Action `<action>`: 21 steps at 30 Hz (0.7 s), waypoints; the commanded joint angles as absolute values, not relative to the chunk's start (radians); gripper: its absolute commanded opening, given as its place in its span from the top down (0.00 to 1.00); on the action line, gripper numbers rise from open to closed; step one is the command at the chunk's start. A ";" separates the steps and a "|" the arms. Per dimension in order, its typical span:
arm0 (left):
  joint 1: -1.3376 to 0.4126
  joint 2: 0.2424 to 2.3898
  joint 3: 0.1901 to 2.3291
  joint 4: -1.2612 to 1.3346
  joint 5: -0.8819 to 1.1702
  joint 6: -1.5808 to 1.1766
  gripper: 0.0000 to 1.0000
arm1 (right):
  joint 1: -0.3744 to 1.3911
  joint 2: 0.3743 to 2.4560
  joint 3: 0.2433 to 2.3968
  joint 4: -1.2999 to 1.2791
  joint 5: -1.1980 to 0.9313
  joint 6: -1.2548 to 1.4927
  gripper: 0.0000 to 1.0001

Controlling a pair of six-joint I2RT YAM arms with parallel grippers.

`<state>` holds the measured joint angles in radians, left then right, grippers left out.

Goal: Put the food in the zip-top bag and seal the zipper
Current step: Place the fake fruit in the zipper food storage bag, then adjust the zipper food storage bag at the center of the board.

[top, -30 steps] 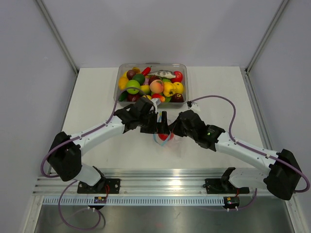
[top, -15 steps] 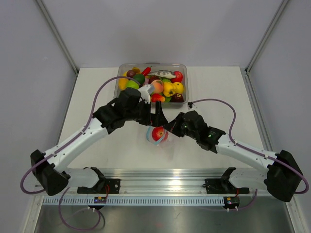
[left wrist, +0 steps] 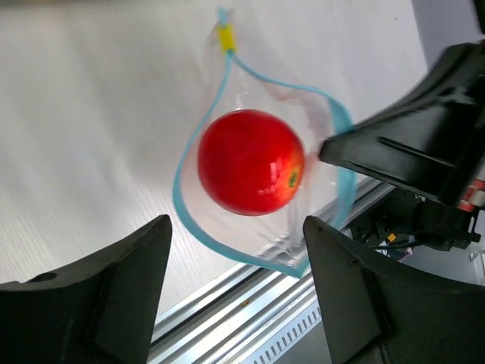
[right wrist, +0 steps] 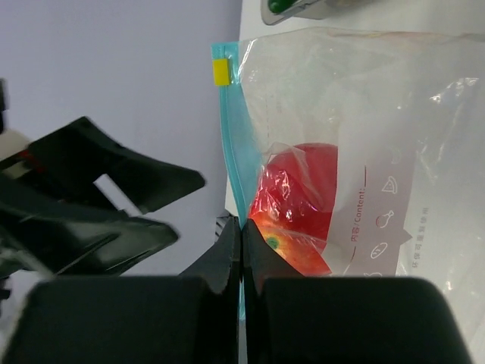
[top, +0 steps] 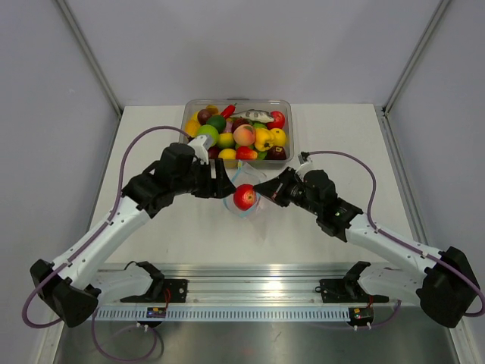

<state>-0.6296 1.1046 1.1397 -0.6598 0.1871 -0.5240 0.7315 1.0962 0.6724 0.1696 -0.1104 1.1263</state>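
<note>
— Where is the red fruit (left wrist: 250, 161)?
— Inside the zip-top bag (right wrist: 364, 114), whose mouth gapes open, held up off the table (top: 348, 129) in front of the tub (top: 237, 101) of toy food.
— The right pincer (right wrist: 242, 227)?
— Clamped tight on the teal zipper (right wrist: 231, 152) at the bag's edge.
— And the left pincer (left wrist: 236, 227)?
— Spread wide above the bag, gripping nothing.

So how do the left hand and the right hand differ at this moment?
The left hand is open and holds nothing; the right hand is shut on the teal-blue zipper strip of the clear plastic bag. The left hand hangs above the round red toy fruit inside; the right hand grips from the side. Both are black, at the bag's mouth.
</note>
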 commanded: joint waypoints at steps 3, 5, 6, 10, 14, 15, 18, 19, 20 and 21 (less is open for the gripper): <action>-0.603 1.118 1.042 -0.597 0.146 -0.589 0.36 | 0.723 1.078 0.663 0.282 -0.204 1.135 1.00; -0.603 1.123 1.010 -0.549 0.150 -0.606 0.39 | 0.723 1.080 0.655 0.291 -0.210 1.138 1.00; -0.603 1.129 0.982 -0.529 0.172 -0.615 0.39 | 0.723 1.077 0.652 0.293 -0.210 1.140 1.00; -0.603 1.160 0.942 -0.476 0.196 -0.627 0.48 | 0.723 1.074 0.640 0.296 -0.209 1.141 1.00; -0.603 1.177 0.913 -0.439 0.238 -0.643 0.76 | 0.723 1.078 0.637 0.288 -0.201 1.143 1.00; -0.603 1.177 0.913 -0.433 0.250 -0.644 0.82 | 0.723 1.081 0.637 0.285 -0.192 1.141 1.00; -0.603 1.186 0.948 -0.440 0.267 -0.640 1.00 | 0.723 1.095 0.666 0.209 -0.167 1.117 1.00; -0.603 1.189 0.983 -0.451 0.270 -0.637 1.00 | 0.723 1.098 0.698 0.149 -0.163 1.091 1.00; -0.604 1.198 1.006 -0.462 0.278 -0.629 1.00 | 0.723 1.098 0.722 0.109 -0.153 1.072 1.00; -0.606 1.201 1.028 -0.485 0.290 -0.624 1.00 | 0.723 1.094 0.747 0.060 -0.128 1.054 1.00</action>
<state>-0.6056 1.1889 0.9390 -0.5137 0.2356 -0.6361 0.7300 1.0962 0.6567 0.1661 -0.1719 1.1118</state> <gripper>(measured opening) 0.009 0.011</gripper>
